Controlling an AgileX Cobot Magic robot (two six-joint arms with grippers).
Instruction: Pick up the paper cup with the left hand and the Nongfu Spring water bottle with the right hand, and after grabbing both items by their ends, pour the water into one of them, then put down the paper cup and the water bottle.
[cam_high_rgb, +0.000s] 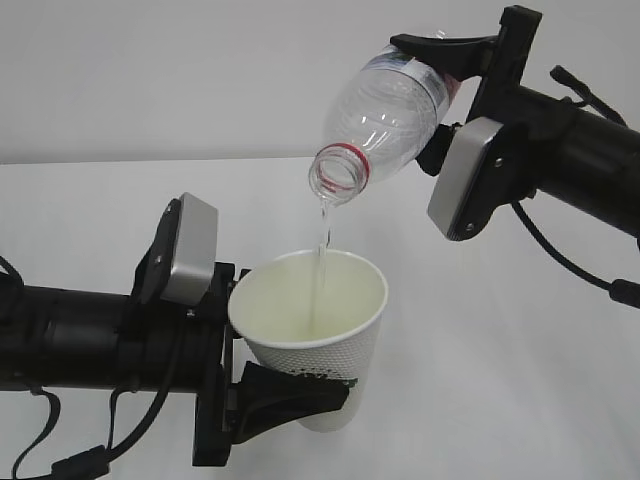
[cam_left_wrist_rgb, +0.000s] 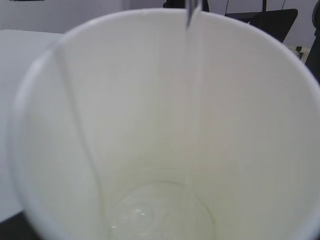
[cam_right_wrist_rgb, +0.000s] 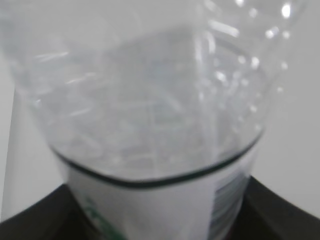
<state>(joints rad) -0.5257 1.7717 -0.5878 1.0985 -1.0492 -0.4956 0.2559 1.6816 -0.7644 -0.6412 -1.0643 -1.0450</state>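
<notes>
My left gripper (cam_high_rgb: 292, 385) is shut on the lower body of the white paper cup (cam_high_rgb: 335, 335), holding it upright above the table. Over it my right gripper (cam_high_rgb: 442, 95) is shut on the base end of the clear Nongfu Spring water bottle (cam_high_rgb: 385, 100), which is tilted with its red-ringed mouth (cam_high_rgb: 337, 175) pointing down and left. A thin stream of water (cam_high_rgb: 322, 250) falls from the mouth into the cup. The left wrist view looks into the cup (cam_left_wrist_rgb: 125, 125), where a pale pool (cam_left_wrist_rgb: 160, 215) covers the bottom. The right wrist view is filled by the bottle (cam_right_wrist_rgb: 150, 90), with dark fingers (cam_right_wrist_rgb: 282, 212) on both sides of it.
The white table (cam_high_rgb: 520, 380) stretches beneath both arms, with a plain white wall (cam_high_rgb: 200, 70) behind. Dark equipment (cam_left_wrist_rgb: 272, 20) shows beyond the cup rim in the left wrist view.
</notes>
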